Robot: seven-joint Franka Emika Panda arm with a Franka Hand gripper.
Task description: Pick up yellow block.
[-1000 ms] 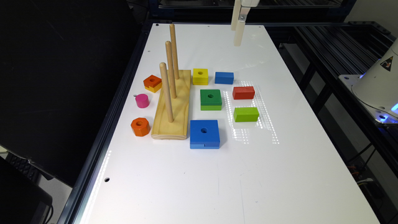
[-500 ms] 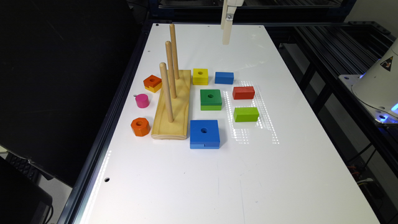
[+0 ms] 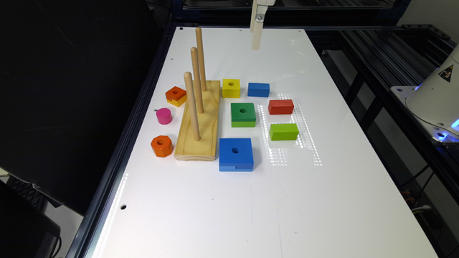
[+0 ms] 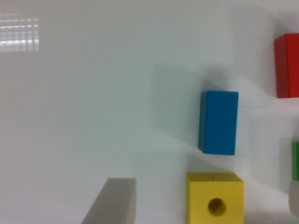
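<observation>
The yellow block (image 3: 231, 87) is a small square with a round hole on top. It rests on the white table just to the exterior view's right of the far end of the peg base. In the wrist view the yellow block (image 4: 215, 198) lies beside a blue rectangular block (image 4: 218, 122). My gripper (image 3: 255, 39) hangs high over the far part of the table, beyond the yellow block and apart from it. In the wrist view the gripper (image 4: 204, 183) is open, with one finger (image 4: 112, 201) well off to the block's side and nothing held.
A wooden base (image 3: 199, 122) holds three upright pegs (image 3: 193, 80) beside the yellow block. Around it lie a blue rectangle (image 3: 258, 89), a green holed square (image 3: 243, 114), a red block (image 3: 280, 106), a lime block (image 3: 283, 131), a large blue square (image 3: 235, 154), two orange pieces (image 3: 175, 95) and a pink cylinder (image 3: 164, 116).
The gripper has shifted toward the exterior view's left over the far end of the table, staying high. No block has moved.
</observation>
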